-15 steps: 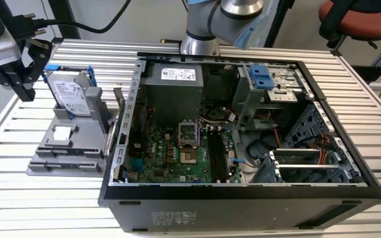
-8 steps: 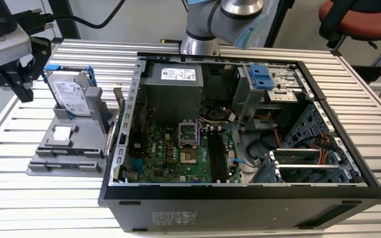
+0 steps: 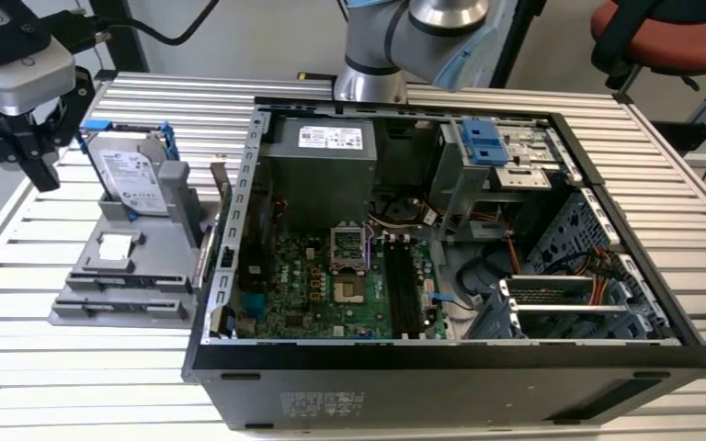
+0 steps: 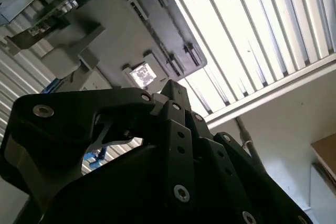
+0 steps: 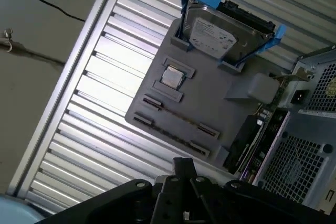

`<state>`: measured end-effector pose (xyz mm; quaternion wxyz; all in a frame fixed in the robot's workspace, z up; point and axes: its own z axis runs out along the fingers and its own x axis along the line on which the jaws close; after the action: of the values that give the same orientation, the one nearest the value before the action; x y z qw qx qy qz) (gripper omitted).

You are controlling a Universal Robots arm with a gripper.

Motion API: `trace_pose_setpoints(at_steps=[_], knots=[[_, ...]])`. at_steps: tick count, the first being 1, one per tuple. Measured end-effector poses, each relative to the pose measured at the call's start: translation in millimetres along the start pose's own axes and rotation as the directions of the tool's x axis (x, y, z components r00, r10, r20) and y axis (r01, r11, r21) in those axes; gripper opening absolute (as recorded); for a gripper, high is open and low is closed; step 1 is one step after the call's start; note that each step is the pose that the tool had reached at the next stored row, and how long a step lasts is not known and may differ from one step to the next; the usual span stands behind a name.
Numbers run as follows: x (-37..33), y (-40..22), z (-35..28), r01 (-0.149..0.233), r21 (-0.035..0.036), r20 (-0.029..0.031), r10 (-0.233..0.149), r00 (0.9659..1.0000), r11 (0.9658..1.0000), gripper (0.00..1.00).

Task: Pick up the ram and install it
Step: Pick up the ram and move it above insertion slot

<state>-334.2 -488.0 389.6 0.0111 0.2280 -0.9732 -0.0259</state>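
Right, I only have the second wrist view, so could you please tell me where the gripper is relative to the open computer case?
Observer: In the exterior view the gripper hangs over the table at the exterior view's left, with the grey holder between it and the computer case.
Operator: Thank you. And where is the ram?
Observer: In the first wrist view the ram appears to stand on edge in the grey holder's two long slots, apart from the gripper.
Operator: Is anything else on the holder?
Observer: A hard drive in a blue frame stands propped at one end of it.
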Motion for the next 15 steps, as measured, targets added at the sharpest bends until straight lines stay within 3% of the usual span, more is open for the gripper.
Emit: trace_pose_setpoints(at_steps=[5,9,10,11,15], knots=[[0.0,0.0,-0.1,0.090,0.0022,-0.0060,-0.090,0.9959,0.9959,0.00],[0.0,0.0,-0.1,0.162,0.0022,-0.0097,-0.162,0.9868,0.9868,0.00],[0.0,0.0,0.0,0.180,0.0021,-0.0108,-0.180,0.9835,0.9836,0.00],[0.0,0.0,-0.1,0.216,0.0021,-0.0129,-0.216,0.9764,0.9765,0.00],[0.0,0.0,-0.1,0.286,0.0018,-0.0170,-0.286,0.9580,0.9582,0.00]])
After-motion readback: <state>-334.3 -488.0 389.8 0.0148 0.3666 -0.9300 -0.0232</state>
